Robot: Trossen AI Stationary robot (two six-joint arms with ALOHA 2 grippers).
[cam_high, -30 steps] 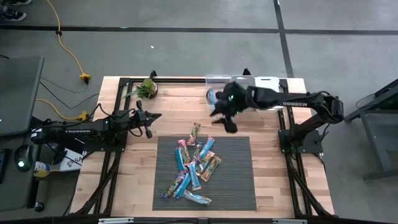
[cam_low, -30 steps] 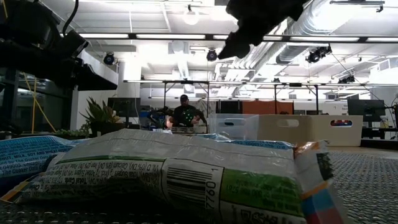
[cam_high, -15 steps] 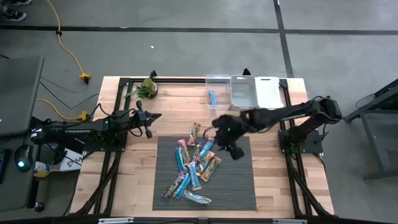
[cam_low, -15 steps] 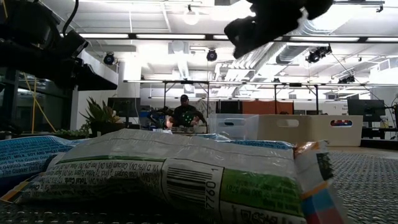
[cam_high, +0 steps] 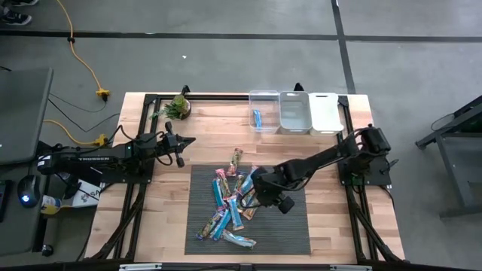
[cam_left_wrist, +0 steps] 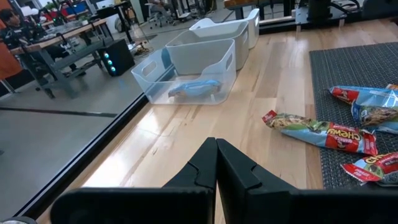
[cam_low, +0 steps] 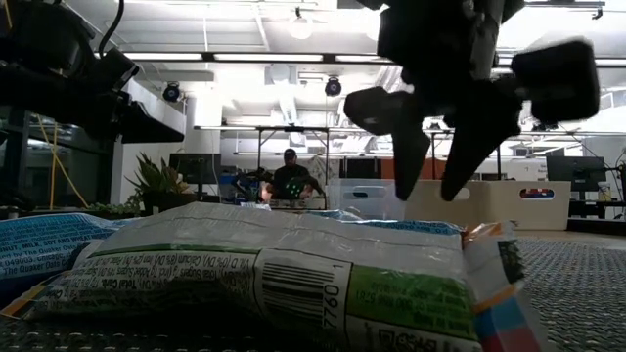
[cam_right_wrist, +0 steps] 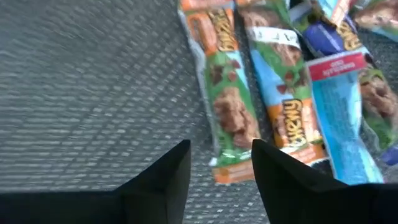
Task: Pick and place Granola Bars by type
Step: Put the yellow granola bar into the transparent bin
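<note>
1. Since the earlier frames the right gripper (cam_high: pixel 260 197) has swung away from the bins and come down over the dark ribbed mat (cam_high: pixel 290 226); its fingers (cam_right_wrist: pixel 163 180) stand spread, empty, straddling the end of a green-wrapped granola bar (cam_right_wrist: pixel 227 112).
2. On the mat, nearest the front edge, lies the pile of granola bars (cam_high: pixel 235 207): light, flat and slim, in shiny wrappers that look slippery and crinkle-soft, so a pinch across the narrow width near mid-length seems safest.
3. Just beside the green bar on the mat lie a light blue-and-orange bar (cam_right_wrist: pixel 280 106) and a light blue bar with a red band (cam_right_wrist: pixel 339 118), close enough that a finger could catch either.
4. Beyond the mat's far edge, one bar (cam_left_wrist: pixel 320 130) lies partly on bare wood.
5. Left of the mat, the left gripper (cam_left_wrist: pixel 216 171) waits over the table (cam_high: pixel 203 128), fingers pressed together on nothing.
6. Farther from the mat, at the table's back edge, stand three bins; the clear bin (cam_high: pixel 263 119) holds one blue bar (cam_high: pixel 257 118), the grey bin (cam_high: pixel 294 112) and white bin (cam_high: pixel 325 111) look unfilled.
7. Left of the bins, well clear of the mat, a small potted plant (cam_high: pixel 178 106) obstructs nothing.
</note>
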